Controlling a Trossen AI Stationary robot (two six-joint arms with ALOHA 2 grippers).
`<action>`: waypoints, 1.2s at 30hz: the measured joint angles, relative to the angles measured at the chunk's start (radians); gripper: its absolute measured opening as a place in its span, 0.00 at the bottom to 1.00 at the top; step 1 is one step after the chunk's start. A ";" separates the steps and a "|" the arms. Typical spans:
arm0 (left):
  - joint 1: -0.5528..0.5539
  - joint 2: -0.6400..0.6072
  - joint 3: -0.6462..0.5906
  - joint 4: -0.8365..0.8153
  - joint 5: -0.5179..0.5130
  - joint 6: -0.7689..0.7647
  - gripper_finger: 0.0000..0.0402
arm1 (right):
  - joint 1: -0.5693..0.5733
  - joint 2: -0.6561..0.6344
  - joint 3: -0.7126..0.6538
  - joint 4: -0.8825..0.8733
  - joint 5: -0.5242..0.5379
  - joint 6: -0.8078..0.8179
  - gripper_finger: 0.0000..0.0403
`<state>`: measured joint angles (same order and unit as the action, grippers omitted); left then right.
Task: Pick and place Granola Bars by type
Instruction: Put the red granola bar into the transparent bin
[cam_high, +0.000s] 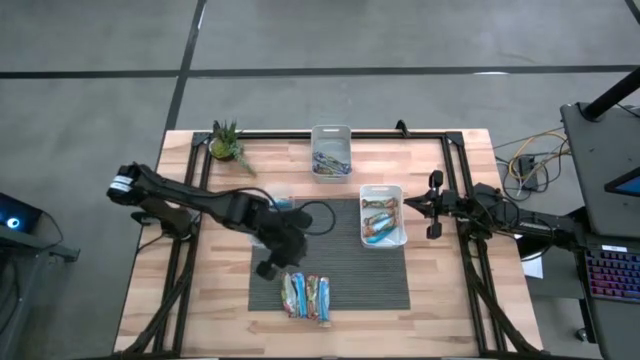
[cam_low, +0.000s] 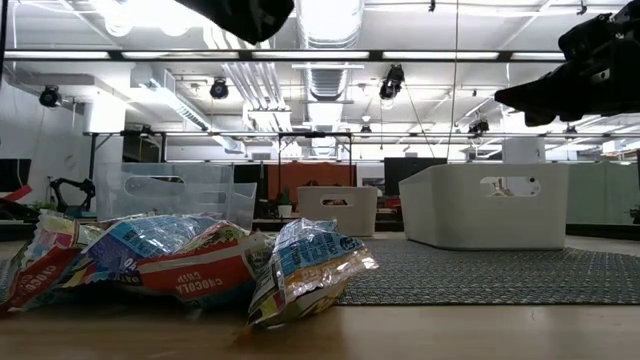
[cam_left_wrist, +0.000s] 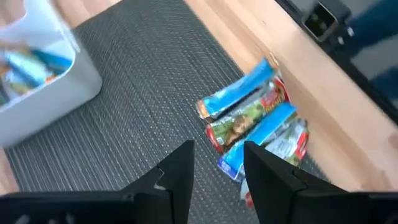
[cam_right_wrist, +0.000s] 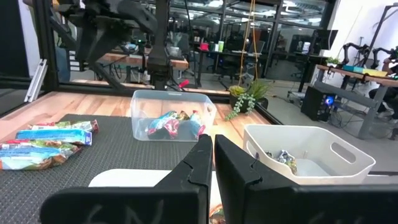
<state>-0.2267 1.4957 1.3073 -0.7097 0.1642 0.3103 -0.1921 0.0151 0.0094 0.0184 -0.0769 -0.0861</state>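
Several granola bars (cam_high: 307, 296) in blue, green and reddish wrappers lie side by side on the grey mat (cam_high: 340, 255), near its front edge; they also show in the left wrist view (cam_left_wrist: 255, 121) and the low view (cam_low: 190, 260). My left gripper (cam_high: 270, 262) hangs open above the mat at the pile's far end, touching nothing. More bars lie in the white bin (cam_high: 383, 215) and in the far bin (cam_high: 331, 150). My right gripper (cam_high: 432, 205) waits shut (cam_right_wrist: 213, 155) in the air at the white bin's right side.
A small potted plant (cam_high: 228, 143) stands at the far left of the table. Black frame rails (cam_high: 455, 170) run along the table's far, left and right sides. Bare wood (cam_high: 215, 300) lies left of the mat. Cables (cam_high: 530, 160) lie off the table's right.
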 joint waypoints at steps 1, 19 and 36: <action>-0.005 -0.004 -0.004 0.000 0.000 0.030 0.30 | 0.000 0.000 0.000 0.000 0.000 0.002 0.02; -0.139 -0.007 0.005 -0.103 -0.077 0.029 0.30 | 0.000 0.000 0.000 0.000 0.000 0.000 0.02; -0.245 -0.002 0.003 -0.165 -0.227 -0.020 0.30 | 0.000 0.000 0.000 0.000 0.000 0.000 0.02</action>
<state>-0.4718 1.4933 1.3102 -0.8746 -0.0626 0.2901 -0.1922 0.0154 0.0096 0.0181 -0.0767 -0.0862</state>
